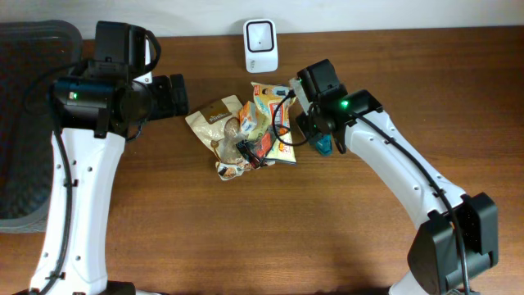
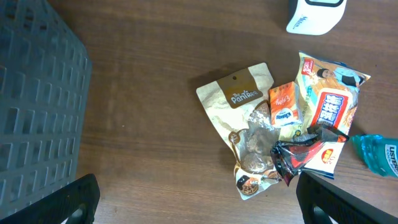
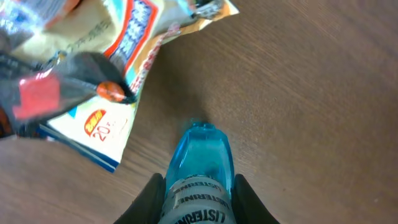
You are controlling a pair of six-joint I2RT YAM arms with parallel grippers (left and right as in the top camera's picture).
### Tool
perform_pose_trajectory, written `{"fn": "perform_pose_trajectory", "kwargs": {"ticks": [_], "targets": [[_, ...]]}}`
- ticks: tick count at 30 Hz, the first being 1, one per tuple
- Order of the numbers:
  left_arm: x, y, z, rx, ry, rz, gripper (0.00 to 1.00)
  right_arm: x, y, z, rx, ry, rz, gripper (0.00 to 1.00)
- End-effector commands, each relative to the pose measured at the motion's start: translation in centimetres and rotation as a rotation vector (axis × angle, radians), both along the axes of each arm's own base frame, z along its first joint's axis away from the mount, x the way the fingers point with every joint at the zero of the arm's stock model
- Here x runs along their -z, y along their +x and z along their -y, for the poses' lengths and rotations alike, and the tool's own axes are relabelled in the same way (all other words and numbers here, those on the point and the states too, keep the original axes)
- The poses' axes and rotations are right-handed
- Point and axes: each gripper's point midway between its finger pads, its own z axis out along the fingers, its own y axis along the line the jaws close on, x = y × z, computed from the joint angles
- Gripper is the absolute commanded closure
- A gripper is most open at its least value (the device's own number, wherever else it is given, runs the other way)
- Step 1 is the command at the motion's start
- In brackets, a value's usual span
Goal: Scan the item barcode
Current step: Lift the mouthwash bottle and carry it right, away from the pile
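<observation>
The right gripper (image 3: 196,190) has its two fingers (image 3: 151,194) closed against the sides of a blue mouthwash bottle (image 3: 202,155), which stands upright on the wooden table (image 1: 246,229) just right of a heap of snack packets. The left gripper (image 1: 177,94) stands fully open and holds nothing.

At the table's left edge sits a dark mesh basket (image 1: 24,123), well apart from the rest. The heap is a tan pouch (image 1: 214,115), a printed bag with a blue edge (image 1: 274,123), a small orange packet (image 2: 284,106) and a black-and-red wrapper (image 2: 298,155) on top. The bag's corner lies near the bottle's base. A white scanner (image 1: 260,45) stands behind the heap by the wall.

The right arm reaches in from the lower right, wrist angled down over the bottle. The left arm hangs above bare wood between basket and heap.

The bottle's long axis runs up from the table, its narrow end pointing upwards.
</observation>
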Motion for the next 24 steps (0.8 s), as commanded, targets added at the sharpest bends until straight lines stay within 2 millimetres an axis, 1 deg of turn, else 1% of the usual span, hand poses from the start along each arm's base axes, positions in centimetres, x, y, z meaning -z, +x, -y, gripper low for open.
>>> {"fn": "perform_pose_trajectory", "kwargs": {"ticks": [1, 4, 5, 8, 9, 12, 15, 21, 24], "targets": [[-0.1, 0.1, -0.2, -0.015, 0.001, 0.002, 0.01, -0.7, -0.3, -1.0, -0.163, 0.118, -0.046, 0.95], [-0.1, 0.1, -0.2, -0.015, 0.001, 0.002, 0.01, -0.9, -0.6, -0.5, -0.206, 0.252, -0.090, 0.95], [-0.1, 0.1, -0.2, -0.015, 0.001, 0.002, 0.01, -1.1, -0.7, 0.0, -0.227, 0.296, -0.102, 0.95], [-0.1, 0.1, -0.2, -0.015, 0.001, 0.002, 0.01, -1.3, -1.0, 1.5, -0.247, 0.361, -0.128, 0.93], [-0.1, 0.1, -0.2, -0.015, 0.001, 0.002, 0.01, -1.3, -1.3, 1.9, -0.262, 0.376, -0.139, 0.91], [-0.1, 0.1, -0.2, -0.015, 0.001, 0.002, 0.01, -1.1, -2.5, 2.6, -0.305, 0.380, -0.177, 0.89], [-0.1, 0.1, -0.2, -0.015, 0.001, 0.002, 0.01, -0.8, -3.4, 2.6, -0.352, 0.362, -0.204, 0.88], [-0.1, 0.1, -0.2, -0.015, 0.001, 0.002, 0.01, -0.7, -3.4, 2.8, -0.357, 0.347, -0.200, 0.86], [-0.1, 0.1, -0.2, -0.015, 0.001, 0.002, 0.01, -0.8, -3.0, 3.3, -0.345, 0.314, -0.190, 0.87]]}}
